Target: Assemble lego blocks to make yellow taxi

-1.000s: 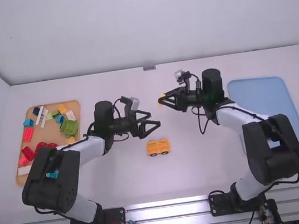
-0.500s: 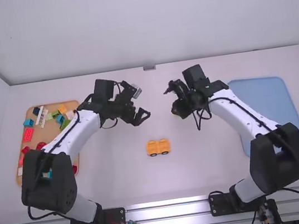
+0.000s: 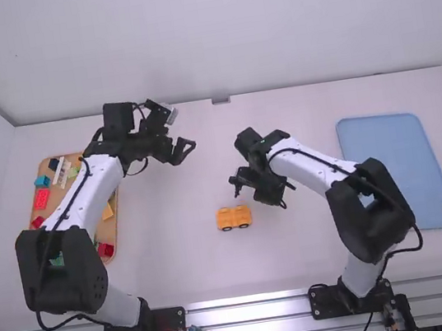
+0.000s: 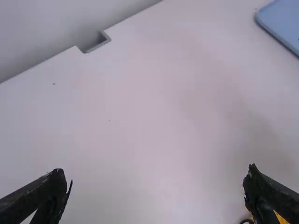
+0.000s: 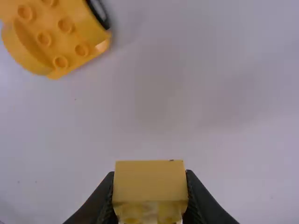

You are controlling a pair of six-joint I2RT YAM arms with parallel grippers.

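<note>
Right claw [image 5: 150,189]: clamped on a yellow block [image 5: 149,179], pads against two opposite sides. Yellow car body [image 3: 234,218] on the table [image 3: 177,263], midway between its left and right edges, rather nearer the near edge than the far one; my block is above the table, near the body. Left claw [image 4: 158,175]: fingers wide apart, nothing between them.

Handling, my reading: hard plastic, light, stiff, not fragile, faces a little slick. Flat-sided grip suits the block; pinch high, mating face free. Which way its studs point I can't quite make out. Body has wheels [image 5: 97,13], so it may roll under a push. I'd brace it low across the sides, below the studs [image 5: 60,61].
</note>
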